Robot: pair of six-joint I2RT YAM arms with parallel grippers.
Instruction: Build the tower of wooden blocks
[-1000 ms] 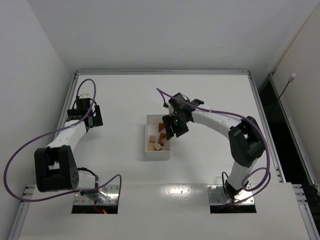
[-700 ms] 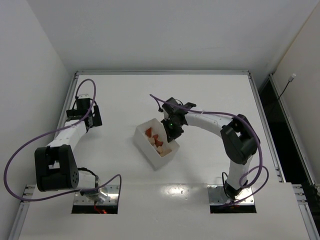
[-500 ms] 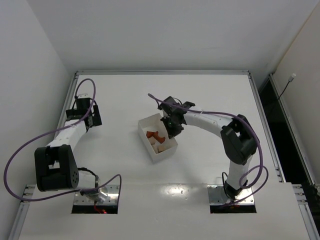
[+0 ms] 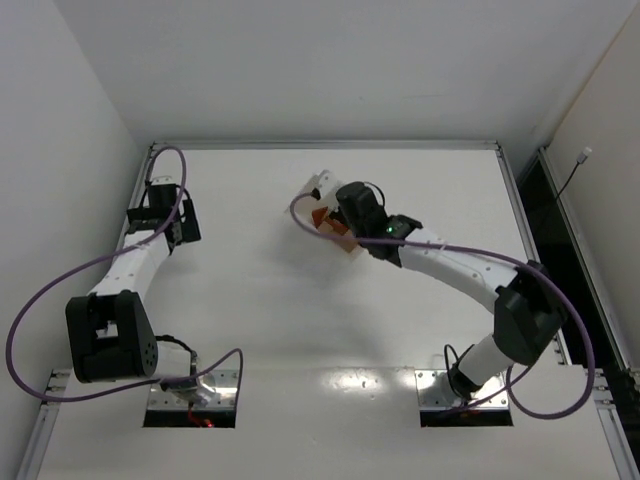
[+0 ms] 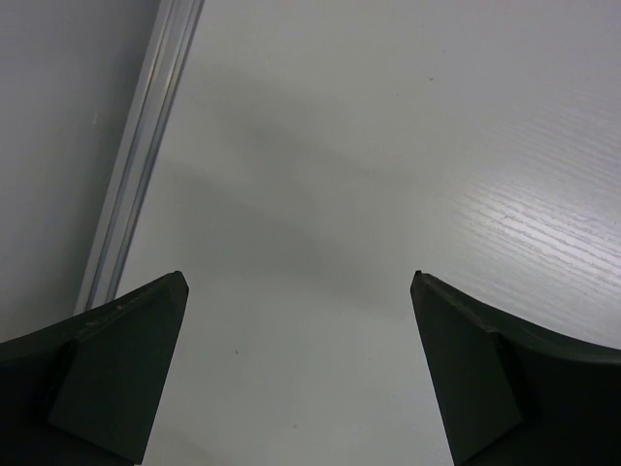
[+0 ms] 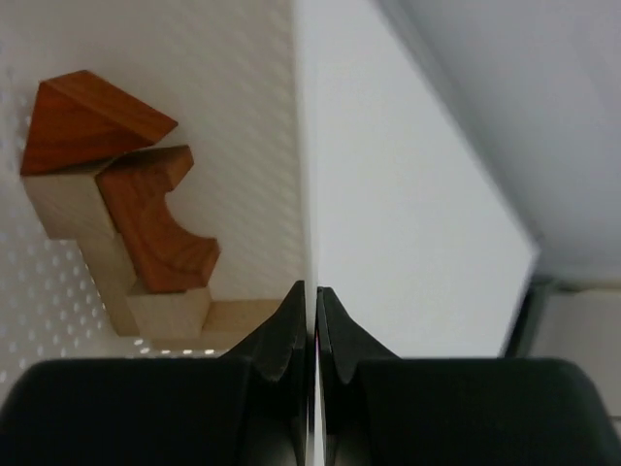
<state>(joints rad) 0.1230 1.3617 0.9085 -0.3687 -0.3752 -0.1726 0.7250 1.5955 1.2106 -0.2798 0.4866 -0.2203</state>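
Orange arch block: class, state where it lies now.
In the right wrist view, left side, the arch block lies inside the white tray, below the orange wedge and against tan blocks.

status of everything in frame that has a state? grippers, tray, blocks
left gripper: open, nothing between the fingers, bare table below.
right gripper: shut on the white tray's wall.
white tray: held by one wall; lifted off the table.
orange wedge: loose in the tray, lying on a tan block.
orange arch: loose in the tray, touching the wedge.
tan blocks: bunched in the tray, no tower built.
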